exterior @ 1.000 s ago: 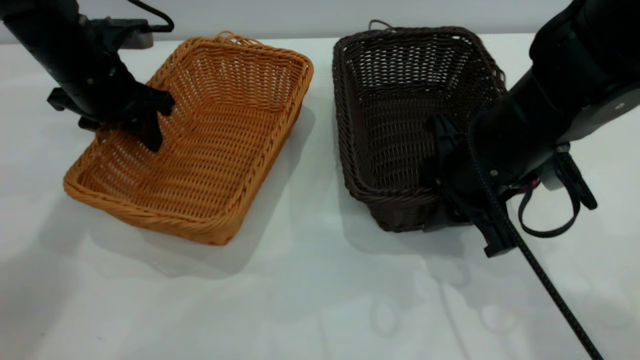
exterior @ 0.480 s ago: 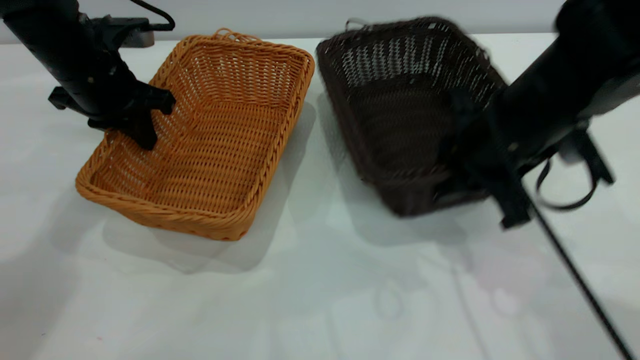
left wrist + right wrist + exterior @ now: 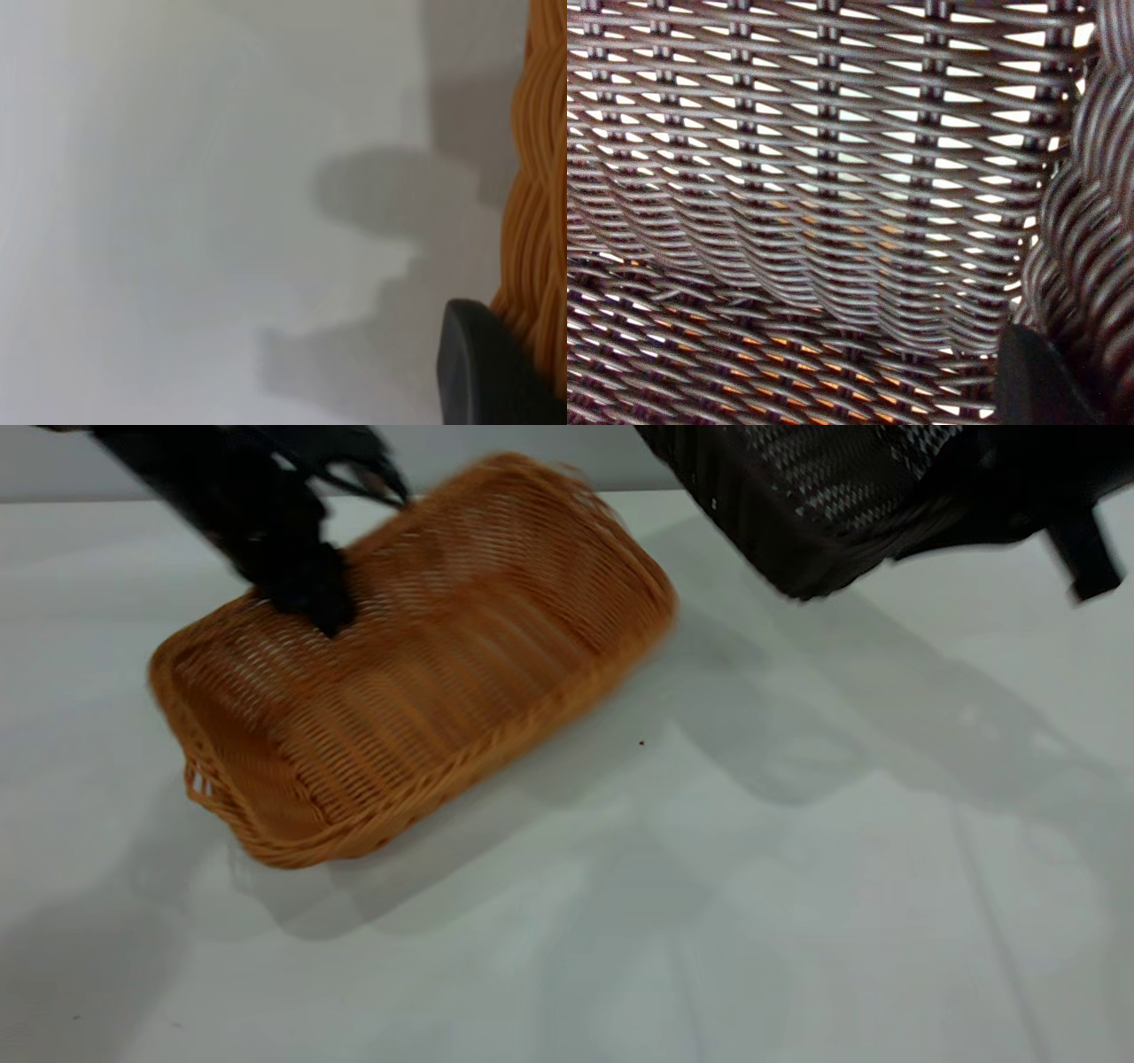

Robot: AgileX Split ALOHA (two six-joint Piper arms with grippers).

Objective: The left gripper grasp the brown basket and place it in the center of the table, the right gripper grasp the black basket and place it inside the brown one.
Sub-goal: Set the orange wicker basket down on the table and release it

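The brown basket (image 3: 425, 682) lies on the table (image 3: 709, 886) left of centre, blurred and turned with one corner toward the front. My left gripper (image 3: 306, 593) is shut on its far rim; the left wrist view shows one black finger (image 3: 483, 372) against the orange braided rim (image 3: 536, 221). The black basket (image 3: 815, 496) hangs in the air at the top right, tilted, held by my right gripper (image 3: 1001, 505). The right wrist view shows its dark weave (image 3: 815, 195) and braided rim (image 3: 1090, 221) with one finger (image 3: 1036, 381) against it.
The front and right of the table are bare, with only the baskets' shadows on them. A small dark speck (image 3: 641, 742) lies near the middle.
The left gripper has swung the brown basket round and toward the centre. The right gripper has lifted the black basket clear of the table, up and to the right.
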